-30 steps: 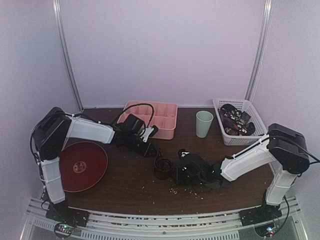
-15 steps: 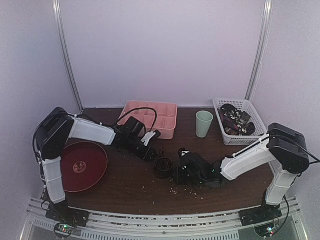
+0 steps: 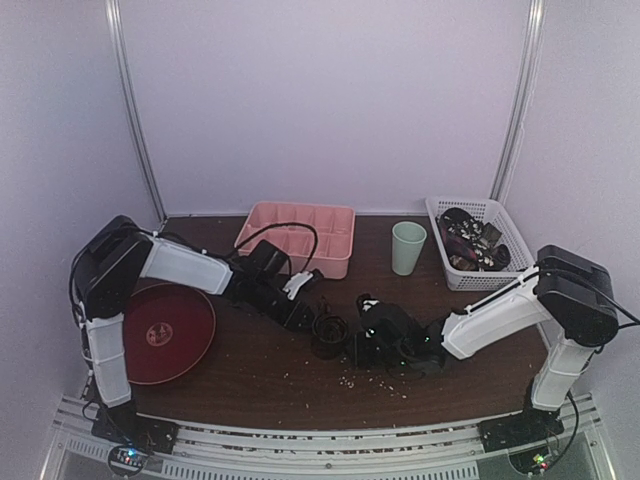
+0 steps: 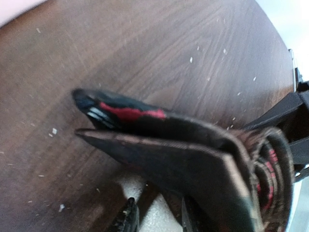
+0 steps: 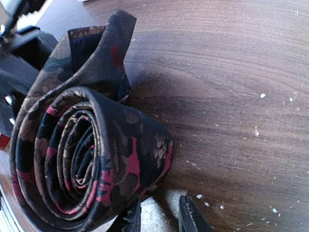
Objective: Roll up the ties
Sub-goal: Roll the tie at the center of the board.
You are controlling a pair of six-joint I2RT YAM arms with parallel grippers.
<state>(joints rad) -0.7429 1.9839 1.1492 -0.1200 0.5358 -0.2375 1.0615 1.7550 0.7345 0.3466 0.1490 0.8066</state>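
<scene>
A dark tie with red and tan pattern is rolled into a coil (image 3: 328, 334) in the middle of the table. In the right wrist view the coil (image 5: 87, 154) stands on edge, with its spiral facing the camera and a loose tail folded over its top. My right gripper (image 5: 159, 216) is narrowly open; the coil leans on its left finger (image 5: 131, 218) and nothing sits between the fingers. It is just right of the coil in the top view (image 3: 362, 340). In the left wrist view the tie's tail (image 4: 145, 145) sticks out flat above my left gripper (image 4: 157, 217), which is narrowly open, just left of the coil (image 3: 303, 312).
A pink divided tray (image 3: 300, 235) stands at the back. A green cup (image 3: 408, 247) and a white basket (image 3: 478, 243) holding more ties are at the back right. A red plate (image 3: 160, 332) lies at the left. Pale crumbs dot the table.
My left gripper has moved right and nearer, closing in on the coil. The coil and my right gripper have barely moved.
</scene>
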